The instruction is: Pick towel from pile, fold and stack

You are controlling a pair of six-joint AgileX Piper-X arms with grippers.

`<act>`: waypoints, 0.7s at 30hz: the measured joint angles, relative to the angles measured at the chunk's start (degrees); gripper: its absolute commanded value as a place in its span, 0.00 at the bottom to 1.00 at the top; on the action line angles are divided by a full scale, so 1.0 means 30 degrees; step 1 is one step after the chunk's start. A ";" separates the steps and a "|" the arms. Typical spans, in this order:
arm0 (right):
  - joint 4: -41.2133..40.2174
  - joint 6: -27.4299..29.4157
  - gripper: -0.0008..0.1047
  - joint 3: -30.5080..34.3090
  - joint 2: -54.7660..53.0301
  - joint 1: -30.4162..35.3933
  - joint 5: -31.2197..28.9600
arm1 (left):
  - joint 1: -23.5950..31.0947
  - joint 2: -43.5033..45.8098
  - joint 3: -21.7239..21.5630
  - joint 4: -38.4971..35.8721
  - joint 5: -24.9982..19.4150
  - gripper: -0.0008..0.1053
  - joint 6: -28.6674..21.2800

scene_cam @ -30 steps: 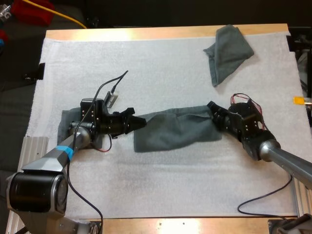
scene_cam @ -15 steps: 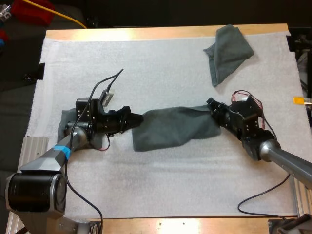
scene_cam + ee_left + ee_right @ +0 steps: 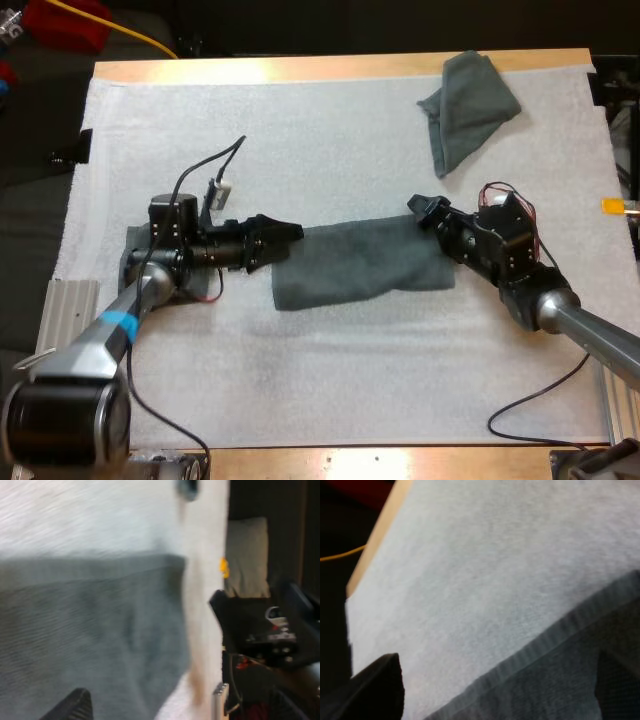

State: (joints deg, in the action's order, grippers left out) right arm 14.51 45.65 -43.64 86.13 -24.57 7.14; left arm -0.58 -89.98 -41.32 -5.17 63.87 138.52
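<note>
A flat towel (image 3: 365, 265), dark grey-green, lies spread about the middle of the white mat (image 3: 330, 380), its long side running from one arm across to the other. My left gripper (image 3: 280, 245) hangs well above the towel's left end, pointing along it, with its tips over the towel's far left corner. Its fingers stand apart and clamp nothing. In the left wrist view one finger (image 3: 75, 707) shows well off to the side above the towel's ribbed cloth. The towel's other end lies ahead of it, with the right arm's dark gripper beside that end. Behind the left gripper, away from the flat towel and partly under the left arm, a second dark grey-green cloth (image 3: 128, 262) lies on the mat; I cannot tell whether it is folded. My right gripper (image 3: 425, 210) is at the flat towel's far right corner, aimed toward the left arm. Its fingers (image 3: 375, 690) stand wide apart, one on each side of the towel's hemmed edge, which runs between them on the mat, and neither presses on the cloth. Well beyond the flat towel, toward the far right of the mat, a crumpled towel (image 3: 470, 105) lies in a loose heap, apart from both grippers. Past it the far edge of the wooden table (image 3: 300, 68) shows beyond the mat.
</note>
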 measured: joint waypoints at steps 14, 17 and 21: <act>-0.8948 0.5421 0.73 0.0000 -0.6013 0.0000 0.0618 | 0.0000 0.8469 0.0000 -0.8859 -0.3936 0.65 -0.6259; -1.0868 0.6502 0.73 0.0000 -0.7310 0.0000 0.0682 | 0.0000 1.0375 0.0000 -1.1361 -0.5420 0.65 -0.7744; -1.2865 0.7263 0.73 0.0000 -0.8904 0.0000 0.0714 | 0.0000 1.3040 0.0000 -1.3581 -0.6590 0.65 -0.8464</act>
State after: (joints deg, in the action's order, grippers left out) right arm -24.09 67.44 -43.64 59.42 -24.57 9.28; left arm -0.58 -50.86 -41.32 -45.92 44.10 113.12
